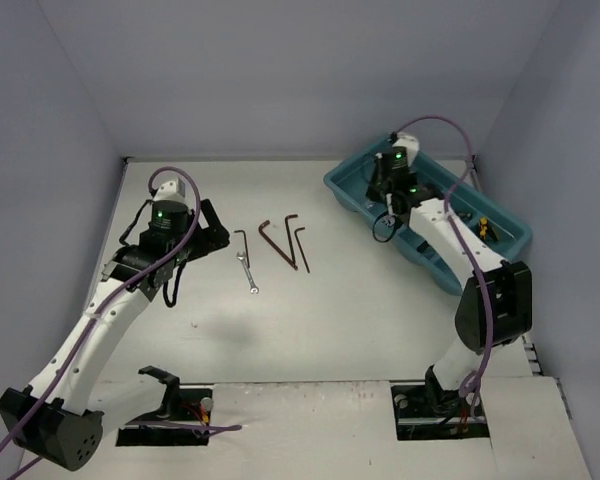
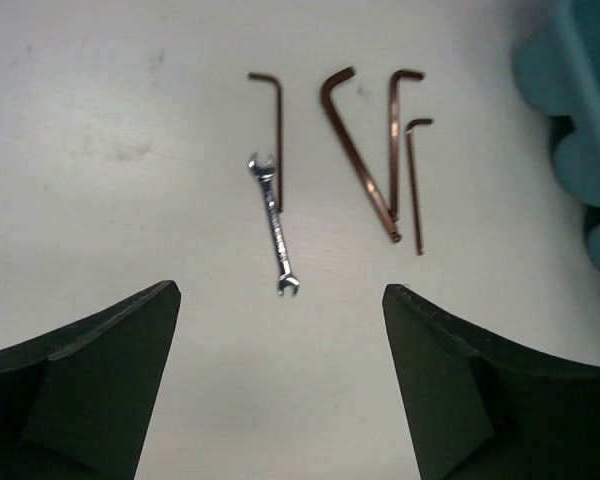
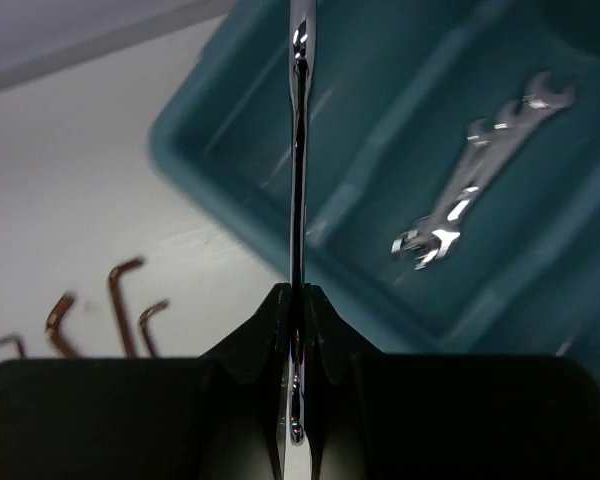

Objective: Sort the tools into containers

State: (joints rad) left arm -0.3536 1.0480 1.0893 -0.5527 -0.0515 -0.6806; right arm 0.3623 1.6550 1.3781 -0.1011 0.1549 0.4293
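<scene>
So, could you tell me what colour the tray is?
The tray is teal blue; right wrist view shows it best.

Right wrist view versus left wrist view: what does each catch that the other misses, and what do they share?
Only the right wrist: the right claw shut on a silver wrench above the teal tray, with more wrenches lying in one compartment. Only the left wrist: the open left claw and a small wrench lying on the table. Both: the hex keys on the table and part of the teal tray.
</scene>
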